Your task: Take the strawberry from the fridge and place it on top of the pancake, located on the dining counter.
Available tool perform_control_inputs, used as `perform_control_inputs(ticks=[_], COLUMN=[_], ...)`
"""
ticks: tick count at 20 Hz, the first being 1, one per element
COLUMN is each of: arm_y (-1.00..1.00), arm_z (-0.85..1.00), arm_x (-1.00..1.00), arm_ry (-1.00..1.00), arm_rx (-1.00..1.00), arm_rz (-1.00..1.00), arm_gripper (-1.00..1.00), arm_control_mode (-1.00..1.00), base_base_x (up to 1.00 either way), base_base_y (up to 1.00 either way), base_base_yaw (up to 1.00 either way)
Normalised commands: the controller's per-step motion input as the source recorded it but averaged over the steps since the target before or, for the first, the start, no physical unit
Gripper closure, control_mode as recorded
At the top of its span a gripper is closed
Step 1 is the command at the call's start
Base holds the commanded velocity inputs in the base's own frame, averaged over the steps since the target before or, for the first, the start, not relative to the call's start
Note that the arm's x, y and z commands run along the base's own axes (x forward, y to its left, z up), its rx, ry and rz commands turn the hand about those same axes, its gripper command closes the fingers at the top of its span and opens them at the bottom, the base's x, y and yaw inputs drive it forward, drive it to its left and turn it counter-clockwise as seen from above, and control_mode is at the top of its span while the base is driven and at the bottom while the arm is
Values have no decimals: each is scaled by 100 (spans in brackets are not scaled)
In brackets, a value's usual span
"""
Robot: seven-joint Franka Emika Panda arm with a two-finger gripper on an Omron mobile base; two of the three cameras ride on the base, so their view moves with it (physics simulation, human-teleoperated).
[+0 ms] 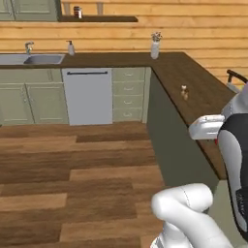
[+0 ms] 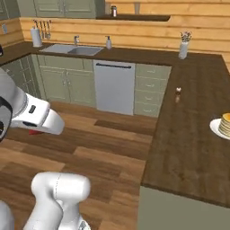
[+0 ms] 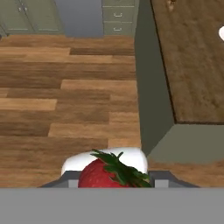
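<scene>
My gripper [image 3: 113, 180] is shut on the strawberry [image 3: 103, 175], a red fruit with green leaves, held over the plank floor beside the corner of the dining counter [image 3: 192, 65]. In the right base view a red sliver of the strawberry [image 2: 33, 132] peeks out under the white hand [image 2: 42, 119], well left of the dining counter [image 2: 193, 134]. The pancake [image 2: 225, 123] sits on its white plate [image 2: 214, 128] at the counter's right edge, far from the gripper. The fridge is out of view.
A small brown shaker [image 2: 178, 95] stands on the counter, and a vase [image 2: 183, 46] at its far end. Sink [image 2: 72, 49], dishwasher [image 2: 114, 87] and cabinets line the back wall. A black chair [image 1: 235, 77] flanks the counter. Open plank floor [image 2: 103, 152] lies left.
</scene>
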Motion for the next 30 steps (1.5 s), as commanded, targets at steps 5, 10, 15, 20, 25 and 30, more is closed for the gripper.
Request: perform_control_inputs(ticks=[5,10,15,20,25,30], arm_y=[0,0,0,0,0,0], arm_z=[0,0,0,0,0,0], arm_x=[0,0,0,0,0,0], arm_ry=[0,0,0,0,0,0], arm_rx=[0,0,0,0,0,0], arm_rz=[0,0,0,0,0,0], arm_gripper=[100,100,100,100,100,100], arm_control_mode=[100,100,100,100,100,100], base_base_x=[73,100,100,91,44,41], base_base_y=[71,23,-3,-14,14,59], base_base_yaw=[34,13,-5,-42,-72,-78])
